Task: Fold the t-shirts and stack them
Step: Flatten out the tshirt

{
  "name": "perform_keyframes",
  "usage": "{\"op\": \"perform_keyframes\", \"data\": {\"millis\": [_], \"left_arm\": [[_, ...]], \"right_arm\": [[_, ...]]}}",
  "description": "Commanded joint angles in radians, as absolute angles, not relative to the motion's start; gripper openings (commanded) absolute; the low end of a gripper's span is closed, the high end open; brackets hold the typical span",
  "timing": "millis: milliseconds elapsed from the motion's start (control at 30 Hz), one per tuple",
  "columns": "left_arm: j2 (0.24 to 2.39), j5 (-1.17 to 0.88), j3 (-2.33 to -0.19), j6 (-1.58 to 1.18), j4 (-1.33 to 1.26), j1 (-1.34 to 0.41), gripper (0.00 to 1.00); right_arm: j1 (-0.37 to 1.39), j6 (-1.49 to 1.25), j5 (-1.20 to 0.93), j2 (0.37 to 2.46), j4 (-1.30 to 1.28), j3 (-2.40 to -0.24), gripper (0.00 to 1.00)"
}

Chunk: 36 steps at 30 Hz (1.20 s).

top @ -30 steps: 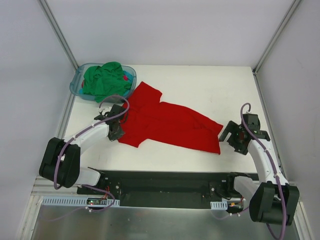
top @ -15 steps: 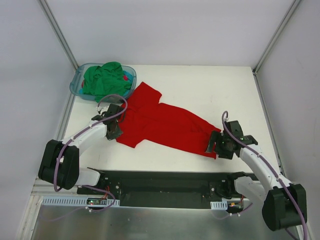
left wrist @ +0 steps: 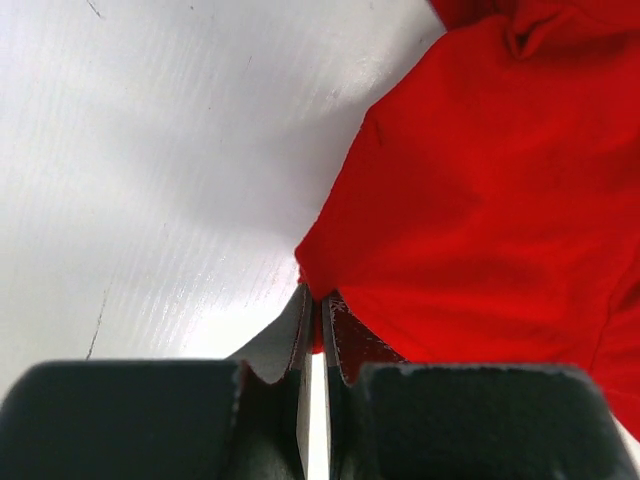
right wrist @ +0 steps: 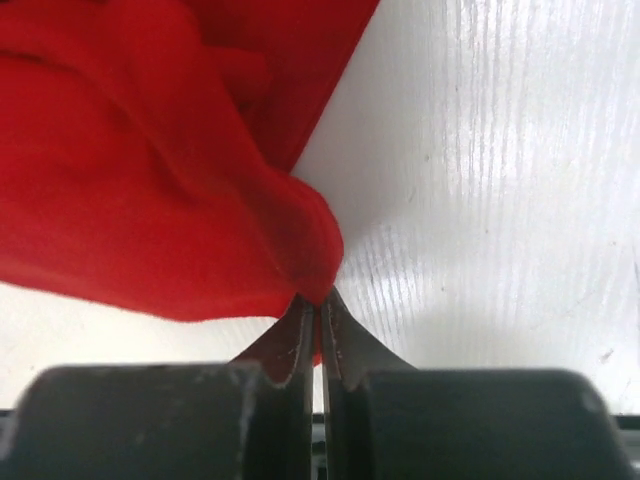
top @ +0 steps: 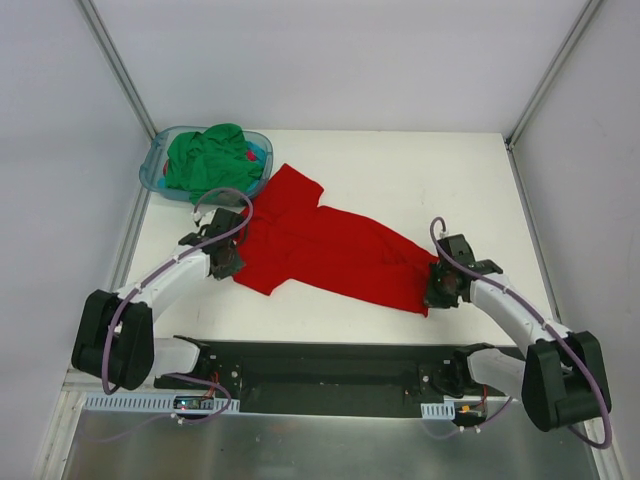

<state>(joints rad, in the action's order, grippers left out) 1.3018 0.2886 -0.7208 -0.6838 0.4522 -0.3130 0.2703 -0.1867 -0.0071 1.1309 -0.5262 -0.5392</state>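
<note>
My right gripper (right wrist: 318, 302) pinches a bunched corner of the red t-shirt (right wrist: 150, 170), which lies on the white table (right wrist: 500, 180).

red t-shirt (top: 330, 250) spread out, green t-shirt (top: 208, 162) crumpled

Overhead view is bright and evenly lit, sharp throughout. The white table (top: 400, 170) nearly blows out, and the shadows on it are soft and faint. Left wrist view: a broad grey shadow lies on the table beside the red shirt (left wrist: 480, 200), with streaky glare below it, and the left gripper (left wrist: 312, 305) is dark and soft-edged. Right wrist view: glare stripes on the right, and the right gripper (right wrist: 318, 305) is dark and slightly out of focus.
</note>
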Motion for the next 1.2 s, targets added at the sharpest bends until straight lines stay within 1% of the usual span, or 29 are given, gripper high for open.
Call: {"op": "perform_keyframes", "data": {"millis": [0,133,267,400,533,633,733,933,1167], "left_arm": [[1.221,0.302,-0.716,-0.658,0.456,-0.310,0.00],[1.161,0.308,-0.716,-0.650,0.454,-0.310,0.00],[1.097,0.308,-0.721,-0.652,0.456,-0.310,0.00],[1.040,0.308,-0.745,-0.663,0.457,-0.310,0.00],[0.973,0.310,-0.781,-0.675,0.459,-0.310,0.00],[0.928,0.319,-0.845,-0.673,0.459,-0.308,0.00],[0.904,0.302,-0.951,-0.657,0.457,-0.310,0.00],[0.885,0.263,-1.240,-0.595,0.459,-0.310,0.00],[0.865,0.157,-1.578,-0.494,0.439,-0.310,0.00]], "right_arm": [[0.284,-0.175,0.023,1.034,-0.688,-0.647,0.01],[0.282,-0.181,-0.079,0.980,-0.918,-0.765,0.01],[0.284,-0.186,-0.164,0.940,-1.052,-0.859,0.01],[0.281,-0.175,-0.120,0.934,-1.117,-0.954,0.01],[0.276,-0.173,-0.046,0.931,-1.109,-1.018,0.01],[0.261,-0.166,-0.022,0.936,-1.088,-1.077,0.01],[0.232,-0.146,-0.026,0.945,-1.072,-1.167,0.01],[0.164,-0.095,-0.034,0.940,-1.072,-1.469,0.01],[0.164,-0.069,-0.080,0.924,-1.055,-1.787,0.01]]}}
